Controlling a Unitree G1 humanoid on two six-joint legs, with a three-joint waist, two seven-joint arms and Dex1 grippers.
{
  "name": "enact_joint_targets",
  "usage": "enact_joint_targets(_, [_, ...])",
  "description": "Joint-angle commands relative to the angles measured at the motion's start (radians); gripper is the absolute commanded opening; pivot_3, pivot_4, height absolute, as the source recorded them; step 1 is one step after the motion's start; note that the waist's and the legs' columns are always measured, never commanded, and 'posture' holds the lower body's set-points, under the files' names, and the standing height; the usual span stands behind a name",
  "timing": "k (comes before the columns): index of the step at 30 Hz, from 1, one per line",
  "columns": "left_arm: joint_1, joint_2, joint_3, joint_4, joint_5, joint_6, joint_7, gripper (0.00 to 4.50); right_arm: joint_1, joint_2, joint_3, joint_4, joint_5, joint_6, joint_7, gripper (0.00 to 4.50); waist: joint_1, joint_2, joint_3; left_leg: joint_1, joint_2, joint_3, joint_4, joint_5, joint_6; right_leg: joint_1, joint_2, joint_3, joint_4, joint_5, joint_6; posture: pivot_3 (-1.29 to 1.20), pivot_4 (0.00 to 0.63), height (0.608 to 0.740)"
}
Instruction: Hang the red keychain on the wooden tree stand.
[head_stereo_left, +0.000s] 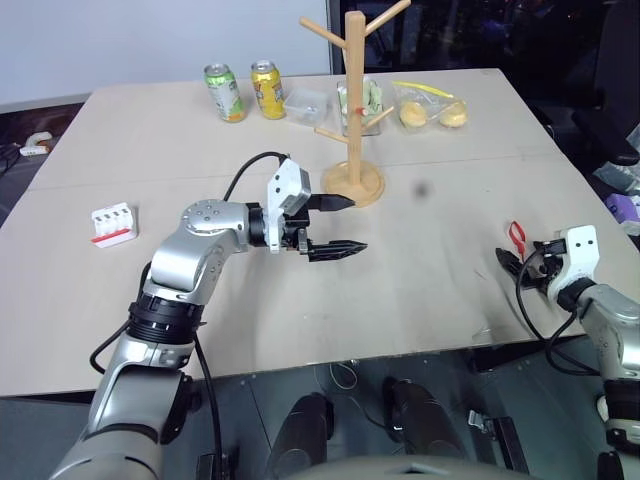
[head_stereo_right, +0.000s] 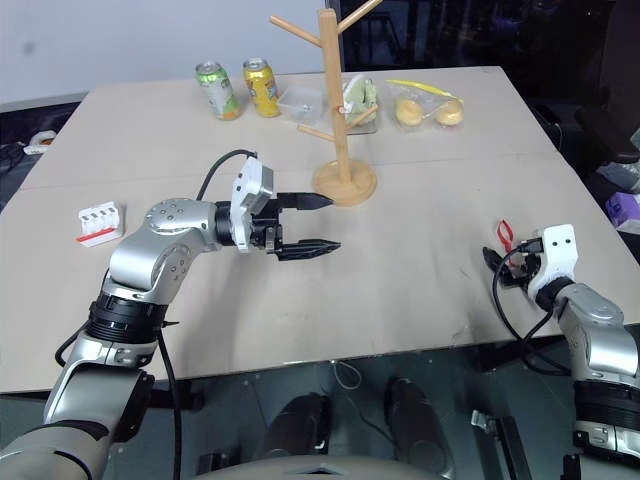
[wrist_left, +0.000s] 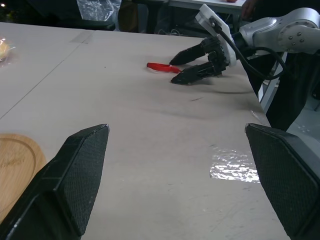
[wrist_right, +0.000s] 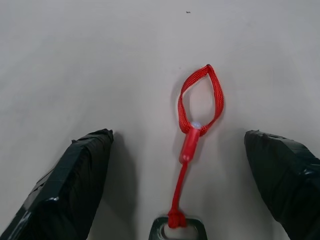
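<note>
Red strap and dark key fob together, the red keychain (wrist_right: 195, 145) lay flat on the pale table (head_stereo_left: 420, 290) near its right front edge. The right wrist view gave the detail that the head views could not: the loop end pointed away from the right end effector (wrist_right: 192, 185), the cord ran back to a small dark fob, and both black fingers (wrist_right: 70, 185) stood wide apart on either side of the keychain, touching neither strap nor fob. From the head camera that same keychain was a small red sliver (head_stereo_left: 516, 236) just beyond the right end effector (head_stereo_left: 520, 265), with nothing gripped.

The left end effector (head_stereo_left: 345, 224) hung over the middle of the table, pointing toward the robot's right, its fingers spread wide and holding nothing. Its upper fingertip looked close to the round base of the wooden tree stand (head_stereo_left: 352, 120) in the head views, but was well above it, not touching. The left wrist view added a sideways look across the table, showing the right end effector (wrist_left: 187, 67) low over the surface with the keychain (wrist_left: 162, 66) by its fingertips.

Behind the stand, the head views showed two cans (head_stereo_left: 245, 92) and some clear bags (head_stereo_left: 430, 108) by the far edge, and a white-and-red pack (head_stereo_left: 112, 224) lay well apart on the left.
</note>
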Motion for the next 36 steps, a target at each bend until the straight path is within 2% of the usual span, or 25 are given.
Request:
enact_joint_targets(1, [0.007,0.015,0.026,-0.050,-0.005,-0.008,-0.009,4.50,0.006,0.000,0.014,0.004,0.011,-0.010,0.031,4.24,-0.001,0.000,0.000,0.000,0.000,0.000,0.000,0.000,0.000,0.000,0.000,0.000,0.000,0.000,0.000,0.00,0.150,0.740])
enact_joint_targets(3, [0.009,0.019,0.027,-0.051,-0.004,-0.008,-0.009,4.50,0.016,0.003,0.018,0.013,0.000,-0.027,0.030,3.66,-0.002,0.000,0.000,0.000,0.000,0.000,0.000,0.000,0.000,0.000,0.000,0.000,0.000,0.000,0.000,0.00,0.150,0.740])
enact_joint_targets(10, [0.015,0.029,0.030,-0.053,-0.002,-0.013,-0.010,4.50,-0.002,0.003,0.024,0.093,-0.030,-0.097,0.015,0.39,-0.001,0.000,0.000,0.001,0.000,0.000,0.000,0.000,0.000,0.000,0.000,0.000,0.000,0.000,0.000,0.00,0.150,0.740])
enact_joint_targets(11, [0.017,0.030,0.029,-0.052,-0.001,-0.015,-0.011,4.50,-0.010,0.001,0.027,0.108,-0.038,-0.110,0.011,0.03,-0.001,0.000,0.000,0.001,0.000,0.000,0.000,0.000,0.000,0.000,0.001,0.000,0.000,0.000,0.000,0.00,0.150,0.740])
enact_joint_targets(15, [0.023,0.035,0.033,-0.058,-0.002,-0.016,-0.012,4.50,-0.016,0.002,0.036,0.114,-0.046,-0.135,0.010,0.03,-0.002,-0.001,-0.001,0.001,0.000,0.001,0.001,0.000,0.000,0.001,0.001,0.001,0.000,0.000,0.000,0.00,0.150,0.740])
enact_joint_targets(20, [0.027,0.050,0.064,-0.065,-0.023,0.007,-0.008,4.50,-0.044,0.071,0.093,-0.097,-0.025,-0.053,-0.053,0.03,-0.012,-0.001,-0.001,0.002,0.001,0.003,0.001,0.000,0.000,0.000,0.001,0.003,0.001,0.000,0.000,0.00,0.150,0.740])
enact_joint_targets(25, [-0.001,0.068,0.159,-0.057,-0.091,0.081,0.021,4.50,-0.174,0.199,0.231,-0.294,-0.084,-0.060,-0.147,0.03,-0.025,0.002,0.001,0.001,0.002,0.002,0.000,0.000,0.000,-0.001,0.002,0.003,0.002,0.002,0.003,0.00,0.150,0.740])
enact_joint_targets(32, [-0.008,0.079,0.328,-0.078,-0.189,0.194,0.151,4.50,-0.358,0.344,0.329,-0.285,-0.168,-0.153,-0.247,0.03,-0.016,0.002,0.001,-0.001,0.001,-0.003,0.000,0.000,0.000,-0.001,0.001,-0.002,0.000,0.002,0.003,0.00,0.150,0.740])
enact_joint_targets(36, [0.014,0.076,0.382,-0.105,-0.207,0.207,0.215,4.50,-0.409,0.382,0.368,-0.222,-0.227,-0.276,-0.257,0.03,-0.015,0.002,0.001,-0.001,0.000,-0.003,0.000,0.000,0.000,-0.001,-0.001,-0.002,0.000,0.002,0.003,0.00,0.150,0.740])
